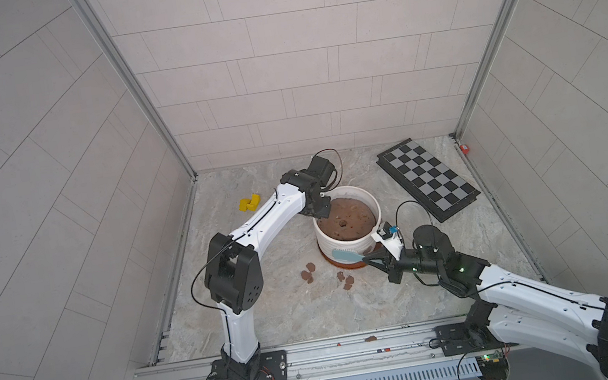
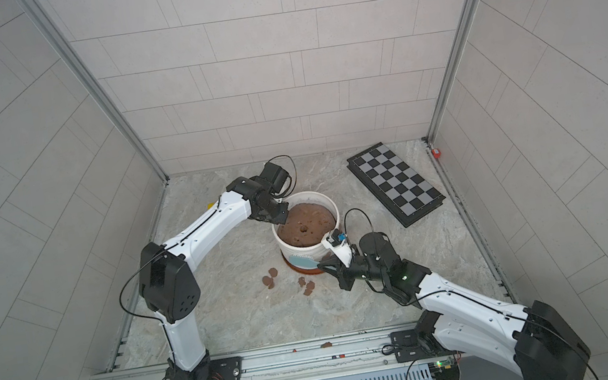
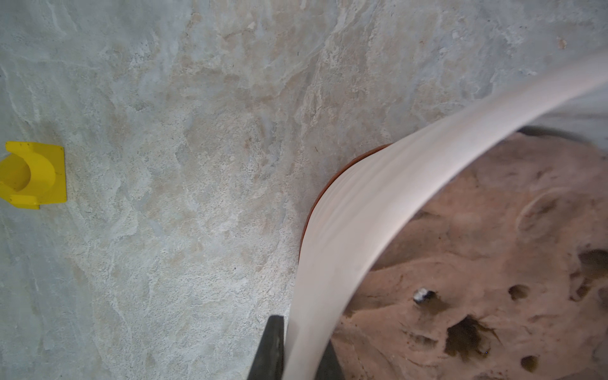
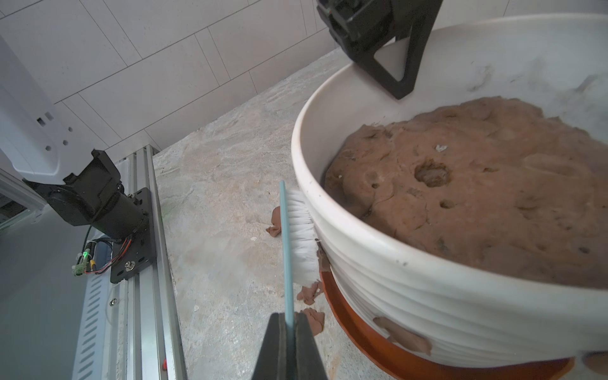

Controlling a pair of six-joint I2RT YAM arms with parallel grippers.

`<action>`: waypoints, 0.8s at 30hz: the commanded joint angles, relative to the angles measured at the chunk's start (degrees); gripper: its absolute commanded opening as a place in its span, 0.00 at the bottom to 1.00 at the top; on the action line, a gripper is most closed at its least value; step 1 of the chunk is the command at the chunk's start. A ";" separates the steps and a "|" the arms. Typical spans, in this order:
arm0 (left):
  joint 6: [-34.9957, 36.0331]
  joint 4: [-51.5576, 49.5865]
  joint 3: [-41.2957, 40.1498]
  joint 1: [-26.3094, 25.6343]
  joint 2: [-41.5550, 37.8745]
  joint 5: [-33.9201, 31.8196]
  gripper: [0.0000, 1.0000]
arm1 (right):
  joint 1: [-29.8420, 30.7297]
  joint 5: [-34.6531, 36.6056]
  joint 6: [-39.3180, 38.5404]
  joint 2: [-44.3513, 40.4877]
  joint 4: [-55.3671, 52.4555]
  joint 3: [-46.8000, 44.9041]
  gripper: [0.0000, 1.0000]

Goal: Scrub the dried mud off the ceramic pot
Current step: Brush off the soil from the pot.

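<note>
My right gripper [image 4: 289,324] is clamped on the thin blue handle of the brush [image 4: 297,230]. The brush's long axis runs along the outer wall of the ceramic pot [image 4: 411,296], with its white bristles pressed against the ribs. A patch of dried mud [image 4: 404,335] clings low on that wall, just above the saucer [image 4: 362,342], nearer my gripper than the bristle head. I judge the next stroke must pull back along the wall and lower. The left gripper [image 3: 297,355] is closed on the pot's rim on the far side, bracing it.
</note>
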 commanded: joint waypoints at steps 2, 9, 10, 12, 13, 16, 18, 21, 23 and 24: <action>6.35 -3.93 0.84 -0.29 1.21 1.38 0.00 | 0.16 6.18 -0.05 0.38 3.09 -0.67 0.00; 7.09 -3.88 1.15 0.12 1.03 3.06 0.00 | 0.98 9.75 0.98 3.70 3.14 -2.52 0.00; 7.30 -3.99 1.26 0.22 1.13 3.57 0.00 | 1.16 9.90 1.35 3.86 3.27 -3.04 0.00; 7.80 -3.95 1.31 0.49 1.02 4.23 0.00 | 1.53 10.14 2.23 4.26 3.18 -4.18 0.00; 7.94 -3.86 1.24 0.60 1.02 4.32 0.00 | 1.71 10.18 2.69 4.31 3.20 -4.66 0.00; 8.53 -4.00 1.50 0.94 1.31 4.59 0.00 | 2.32 10.54 3.42 4.21 2.36 -5.64 0.00; 9.34 -3.94 1.51 1.00 1.36 5.21 0.00 | 2.77 10.20 3.64 3.58 1.57 -5.83 0.00; 10.60 -3.87 1.64 1.16 1.57 6.04 0.00 | 3.65 7.36 4.25 2.72 2.46 -6.44 0.00; 11.20 -3.75 1.83 1.32 1.86 6.48 0.00 | 3.77 3.24 4.72 2.69 3.48 -6.77 0.00; 11.42 -3.89 2.05 1.49 2.05 6.57 0.00 | 3.76 0.61 4.94 2.59 4.39 -6.99 0.00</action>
